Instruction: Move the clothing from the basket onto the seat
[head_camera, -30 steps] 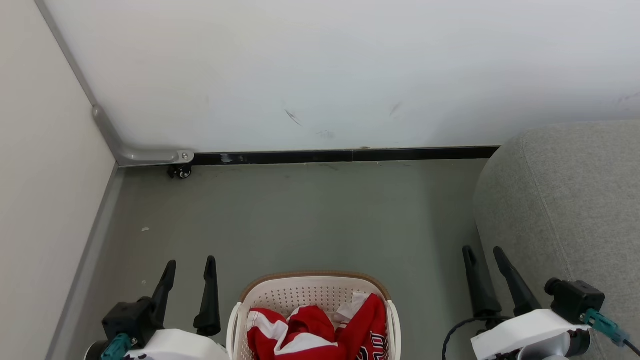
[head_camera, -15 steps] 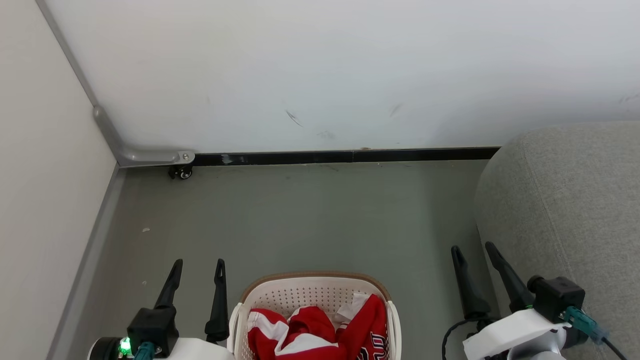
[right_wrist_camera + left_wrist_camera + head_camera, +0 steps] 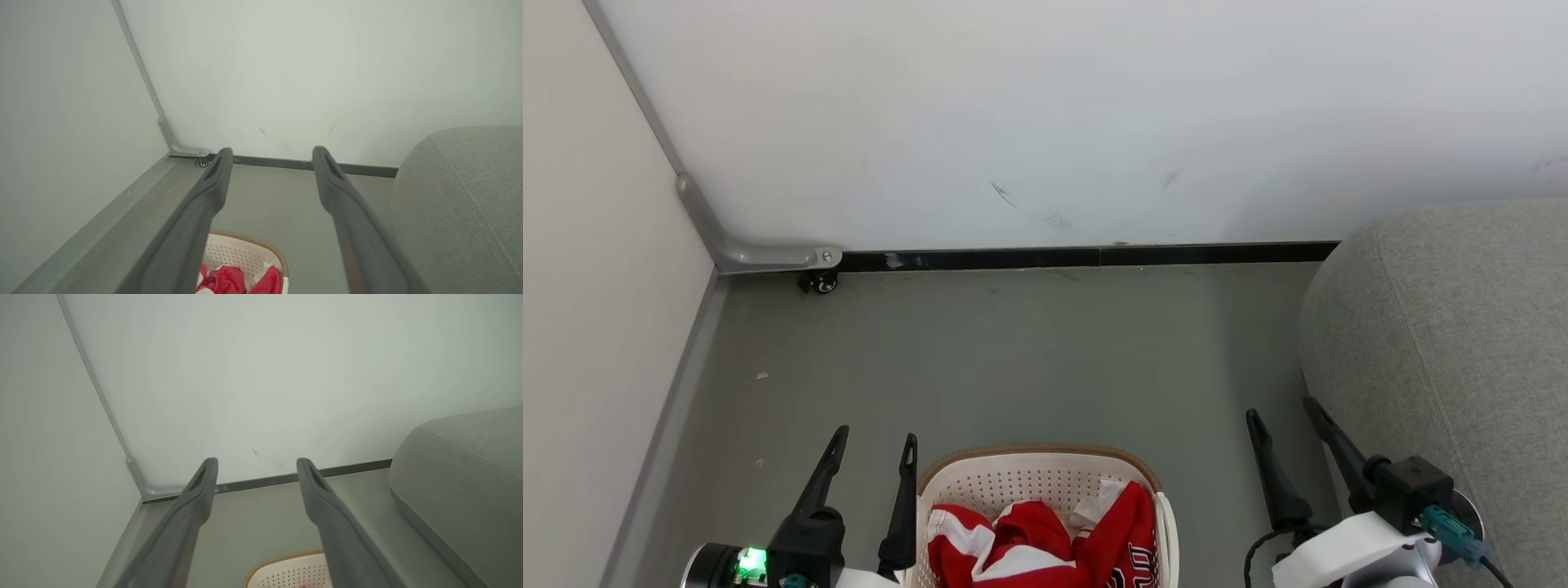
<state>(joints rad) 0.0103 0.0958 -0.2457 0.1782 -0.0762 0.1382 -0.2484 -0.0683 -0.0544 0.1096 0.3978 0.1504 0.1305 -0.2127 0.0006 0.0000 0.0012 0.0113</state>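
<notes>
- From the head view: red clothing [image 3: 1029, 539] with lettering, heaped in basket [image 3: 1037, 450]; from the right wrist view: red folds, lettering cut off.
- Just left of basket: left end effector [image 3: 876, 434]; farther right, beside grey seat [image 3: 1462, 327]: right end effector [image 3: 1280, 407]; both spread wide, empty.

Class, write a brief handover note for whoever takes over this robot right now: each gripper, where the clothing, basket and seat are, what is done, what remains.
Left gripper: open, empty, by the left side of the cream-white perforated plastic basket.
Right gripper: open, empty, over the floor between basket and large grey fabric seat.
Red soft garments with white trim: crumpled inside the basket.
Done: nothing seen on the seat.
Left: lift the garments onto the seat.
</notes>
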